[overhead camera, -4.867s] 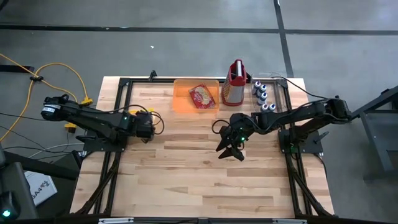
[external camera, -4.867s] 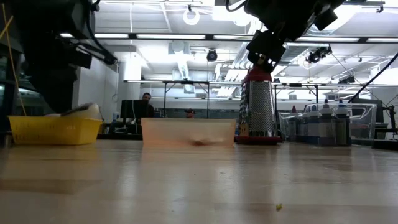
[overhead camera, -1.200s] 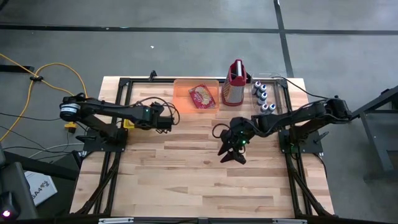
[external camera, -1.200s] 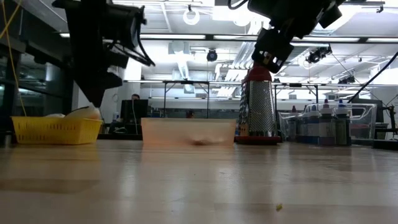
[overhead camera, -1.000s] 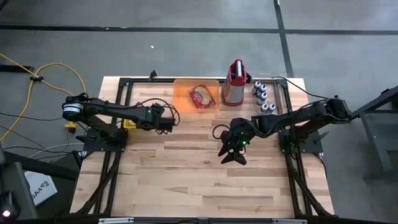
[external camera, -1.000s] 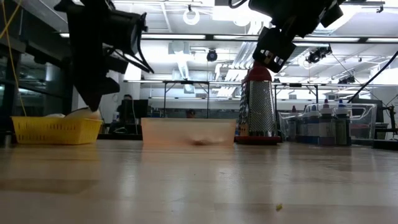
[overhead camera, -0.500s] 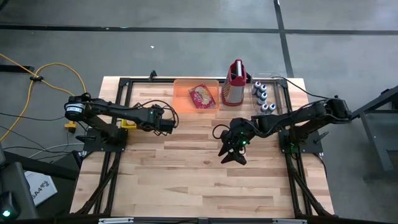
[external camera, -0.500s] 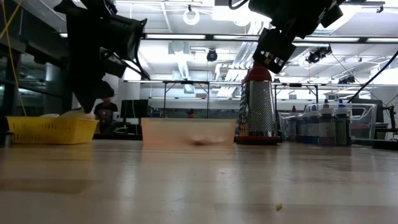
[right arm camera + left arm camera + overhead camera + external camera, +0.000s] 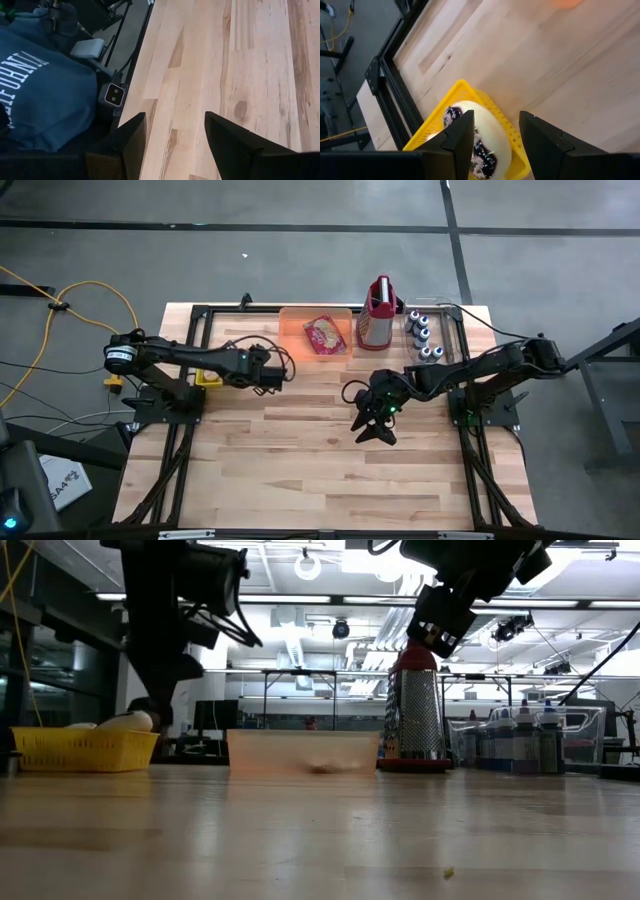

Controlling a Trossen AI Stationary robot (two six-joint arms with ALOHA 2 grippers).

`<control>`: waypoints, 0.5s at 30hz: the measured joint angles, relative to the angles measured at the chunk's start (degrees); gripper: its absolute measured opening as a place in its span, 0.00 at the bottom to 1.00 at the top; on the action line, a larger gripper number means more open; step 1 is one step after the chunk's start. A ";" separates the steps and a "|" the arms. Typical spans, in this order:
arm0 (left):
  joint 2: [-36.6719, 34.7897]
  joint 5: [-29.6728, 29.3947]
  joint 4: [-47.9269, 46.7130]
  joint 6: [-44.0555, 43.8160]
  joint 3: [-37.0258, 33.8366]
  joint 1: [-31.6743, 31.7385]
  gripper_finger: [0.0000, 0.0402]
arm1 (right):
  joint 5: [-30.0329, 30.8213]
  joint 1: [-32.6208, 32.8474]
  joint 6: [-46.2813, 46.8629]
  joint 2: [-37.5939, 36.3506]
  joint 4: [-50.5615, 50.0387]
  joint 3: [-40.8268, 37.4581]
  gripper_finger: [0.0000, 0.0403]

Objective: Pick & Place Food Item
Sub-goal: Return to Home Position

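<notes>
**Donuts in the bin, 2 grippers empty**

- Donuts [image 9: 492,135]: in the yellow bin [image 9: 470,89], near the left edge of the table [image 9: 300,470] by the left arm's base. A pale body and dark sprinkled icing show. I cannot count for certain how many lie there. In the low view a pale hump rises above the bin's rim, so the load looks heaped, not flat.
- Left gripper [image 9: 268,372]: in the air just on the centre side of the bin, its camera looking back down into it. Fingers [image 9: 457,137] apart, nothing between them. My reading: they are spread because the drop is done, and the gripper is held high enough to clear the rim.
- Right gripper [image 9: 372,426]: over the bare middle of the table, well apart from the bin. Fingers [image 9: 125,145] apart, empty. Only wood lies below them, with a person's blue sweatshirt [image 9: 40,95] beyond the table's edge. It reads as the waiting arm, parked out of the left arm's way.
- Back row: orange tray [image 9: 300,340] holding a red packet [image 9: 325,335], grater [image 9: 376,315] and bottles [image 9: 420,335]. The left gripper is near the tray.
- Judgement: the placing looks finished, and only folding the 2 arms to rest remains.
- Risk: the bin looks light and its load is heaped. A low sweep by the left arm could catch the rim or the top donut, so it should rise first, then draw back.
</notes>
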 joint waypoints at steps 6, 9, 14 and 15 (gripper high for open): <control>-0.02 0.04 0.13 0.24 1.45 -0.17 0.37 | -0.02 0.00 0.00 0.00 0.00 0.00 0.47; -0.03 0.04 1.17 0.51 1.89 -1.45 0.37 | 0.00 0.00 0.00 0.00 0.00 0.00 0.47; -0.04 0.58 7.95 4.78 2.03 -5.58 0.37 | 0.00 0.00 0.00 0.00 -0.02 0.00 0.47; -0.04 0.67 9.65 6.08 2.12 -6.41 0.37 | -0.02 -0.02 0.00 0.00 -0.06 0.00 0.47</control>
